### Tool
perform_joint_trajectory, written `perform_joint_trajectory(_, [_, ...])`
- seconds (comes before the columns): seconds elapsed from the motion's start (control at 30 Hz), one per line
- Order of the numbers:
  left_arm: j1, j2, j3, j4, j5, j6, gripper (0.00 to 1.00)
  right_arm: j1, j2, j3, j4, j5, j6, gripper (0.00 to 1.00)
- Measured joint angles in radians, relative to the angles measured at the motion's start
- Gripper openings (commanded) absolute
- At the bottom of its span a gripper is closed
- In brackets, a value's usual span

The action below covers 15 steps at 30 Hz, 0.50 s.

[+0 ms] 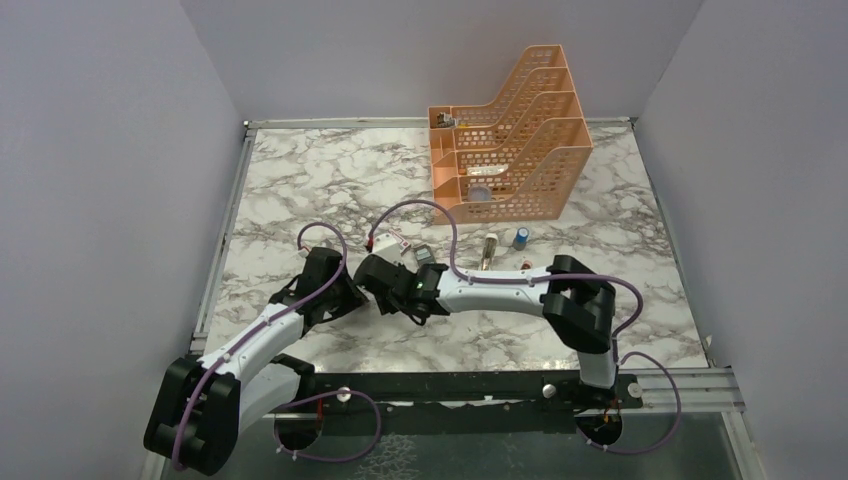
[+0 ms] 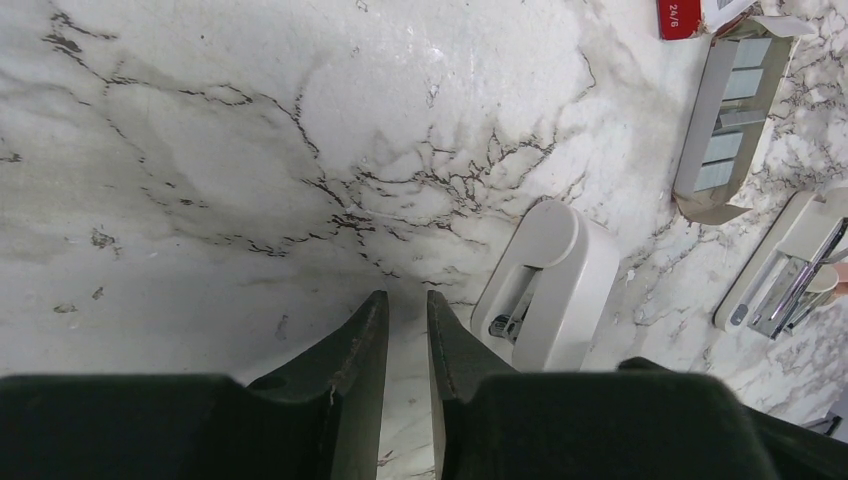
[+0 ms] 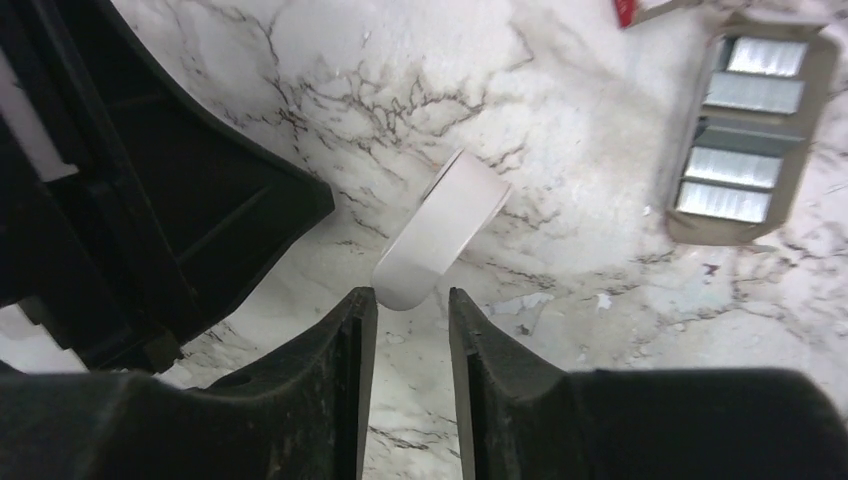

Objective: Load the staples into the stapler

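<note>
Two grippers hang low over the marble table [image 2: 200, 150] at centre left of the overhead frame. Both are aimed at a small white plastic piece that appears to be the stapler [image 3: 445, 228], standing upright on its base. The right gripper [image 3: 410, 296] has its jaws parted and empty. The stapler's rounded end sits just beyond its fingertips at mid-frame in its wrist view, a stance that reads as lining up a grasp. The left gripper [image 2: 405, 300] holds nothing either, its jaws only a narrow slit apart. In its own view the stapler lies just to the right of the fingers, and whether it touches them cannot be told. That near-closed pose suits a nudge or a brace better than a pinch, a likely reason it waits alongside. The staples [image 3: 752, 92], grey metal strips, none yet loaded, lie in a grey tray [image 2: 700, 115] at the upper right of both wrist views, well apart from either gripper. The red box [image 2: 678, 14] sits just above the tray at the frame edge, and the tray lies clear of it, seemingly so the strips can be reached from above. A second white piece [image 2: 785, 275] with a bare metal rail lies at the right edge of the left wrist view; whether it belongs to the stapler is unclear.
</note>
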Motion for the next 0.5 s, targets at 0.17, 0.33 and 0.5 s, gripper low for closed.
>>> perform_joint_trajectory(0.17, [0.0,-0.002,0.0,-0.001,0.0,0.001,0.24,-0.023,-0.098,-0.025,0.013,0.017,-0.007,0.43])
perform_joint_trajectory(0.33, [0.001,-0.021,0.0,-0.006,0.004,0.006,0.3,-0.06,-0.218,-0.083,0.016,0.036,-0.002,0.44])
perform_joint_trajectory(0.5, [0.002,-0.088,0.023,-0.026,0.04,0.032,0.57,-0.163,-0.356,-0.173,-0.011,0.058,0.002,0.5])
